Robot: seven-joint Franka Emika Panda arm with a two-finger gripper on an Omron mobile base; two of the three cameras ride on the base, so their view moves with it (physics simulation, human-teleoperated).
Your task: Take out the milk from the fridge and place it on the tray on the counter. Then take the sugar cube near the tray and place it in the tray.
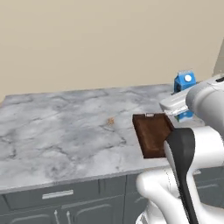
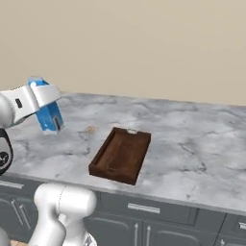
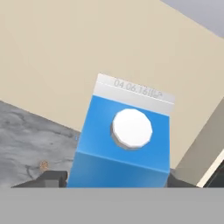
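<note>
Above counter (image 2: 202, 139), jaws around milk (image 3: 124, 144)

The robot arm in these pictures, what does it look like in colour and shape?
The white robot arm has smooth, rounded, glossy segments with a dark grey joint band. Its end effector carries two small dark grey finger tips. No cables can be made out, but a few small markings can.

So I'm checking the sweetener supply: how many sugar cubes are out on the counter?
1. The sugar cube lies on the bare counter, apart from the tray, between it and the milk. Another could be hidden behind the arm.
</note>
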